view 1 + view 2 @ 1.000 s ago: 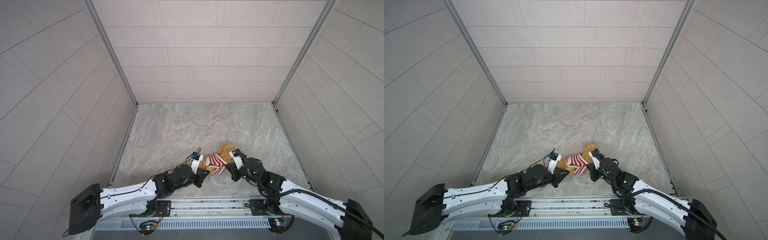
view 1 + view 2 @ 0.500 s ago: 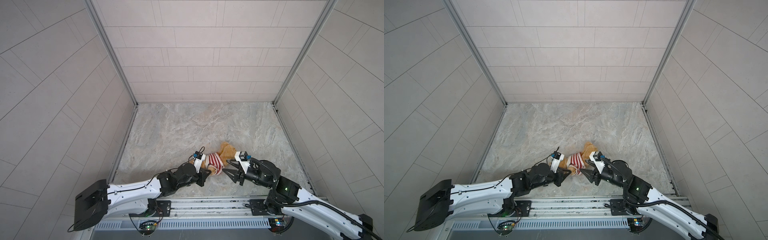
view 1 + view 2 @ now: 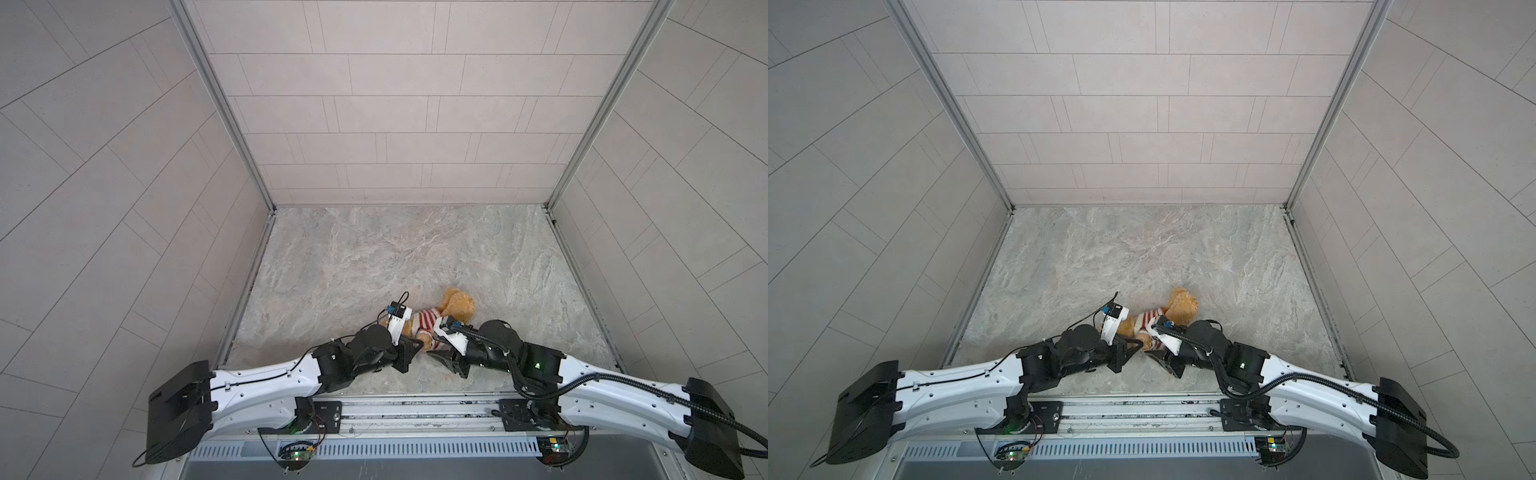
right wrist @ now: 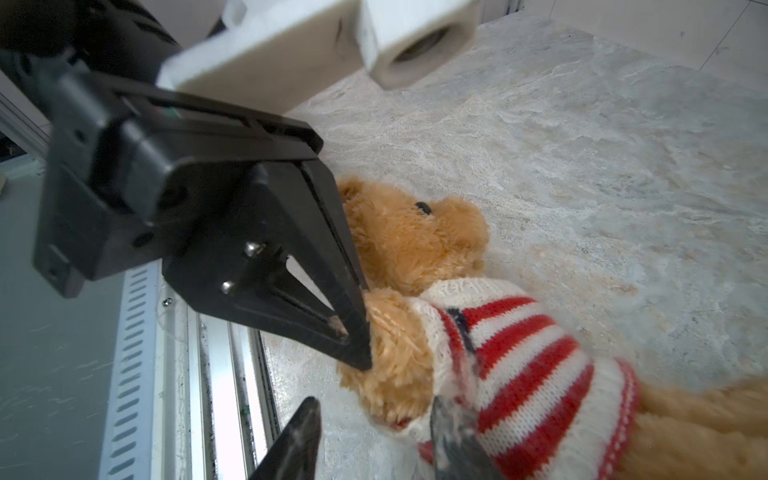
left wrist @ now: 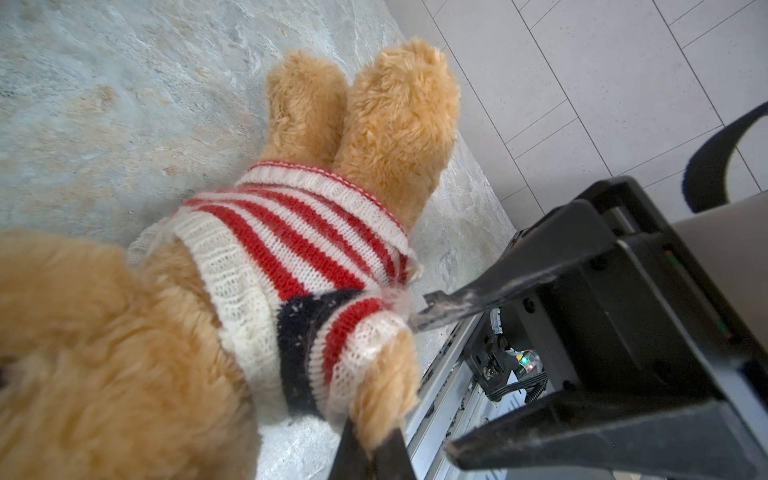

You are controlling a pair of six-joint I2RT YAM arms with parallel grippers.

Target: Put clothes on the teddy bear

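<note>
Teddy bear [image 4: 409, 239] paw pinched in left gripper [image 4: 353, 349]; right gripper [image 4: 374, 405] touching sleeve [image 4: 440, 332].

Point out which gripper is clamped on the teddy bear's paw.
The left gripper: shut on a paw of the teddy bear, just past the sweater sleeve. The right gripper stands open, one fingertip against the sleeve.

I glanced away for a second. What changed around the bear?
The right tool opened, letting go by the striped sweater, and drew back toward the robot's base; its jaws now stand apart at the sleeve. Unchanged: the left tool stays shut on the paw of the teddy bear, which lies where it was.
</note>
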